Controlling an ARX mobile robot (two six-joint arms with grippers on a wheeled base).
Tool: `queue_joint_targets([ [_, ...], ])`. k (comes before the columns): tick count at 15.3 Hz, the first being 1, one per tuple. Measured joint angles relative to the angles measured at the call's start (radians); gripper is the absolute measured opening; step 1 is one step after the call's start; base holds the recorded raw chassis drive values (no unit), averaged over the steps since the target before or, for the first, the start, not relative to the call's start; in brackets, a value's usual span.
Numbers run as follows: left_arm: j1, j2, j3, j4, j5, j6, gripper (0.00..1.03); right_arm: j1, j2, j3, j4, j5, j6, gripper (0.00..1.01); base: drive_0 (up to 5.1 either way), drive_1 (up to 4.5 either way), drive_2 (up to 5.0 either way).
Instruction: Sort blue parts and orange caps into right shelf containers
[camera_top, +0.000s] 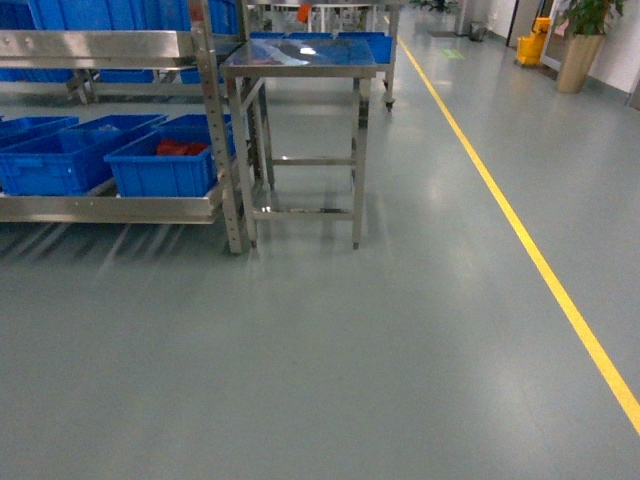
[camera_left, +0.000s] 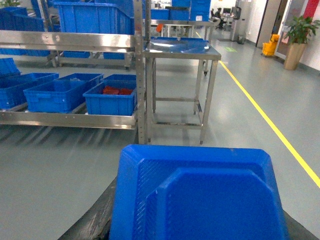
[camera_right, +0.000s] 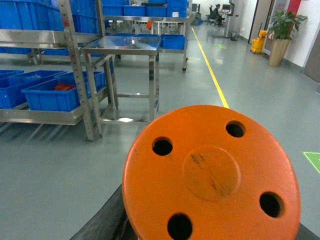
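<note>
A blue part (camera_left: 200, 195) with chamfered corners fills the bottom of the left wrist view, and my left gripper (camera_left: 197, 227) is shut on it; only a dark finger (camera_left: 95, 220) shows beside it. A round orange cap (camera_right: 212, 175) with several holes fills the right wrist view, held in my shut right gripper (camera_right: 210, 230). Blue shelf containers (camera_top: 165, 165) sit on the low steel shelf ahead on the left; the nearest one (camera_left: 111, 100) holds red-orange pieces. Neither gripper shows in the head view.
A steel rack post (camera_top: 225, 150) stands beside a steel table (camera_top: 300, 55). A yellow line (camera_top: 520, 230) runs along the grey floor on the right. Far back stand a plant pot (camera_top: 580, 55) and a yellow mop bucket (camera_top: 532, 45).
</note>
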Motion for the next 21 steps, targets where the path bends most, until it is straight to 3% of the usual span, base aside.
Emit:
queue_joint_targets([
  [21, 0.0, 0.0, 0.0, -0.004, 0.002, 0.0, 0.43, 0.0, 0.0, 0.0, -0.002, 0.0, 0.0, 0.44, 0.0, 4.28, -4.4],
])
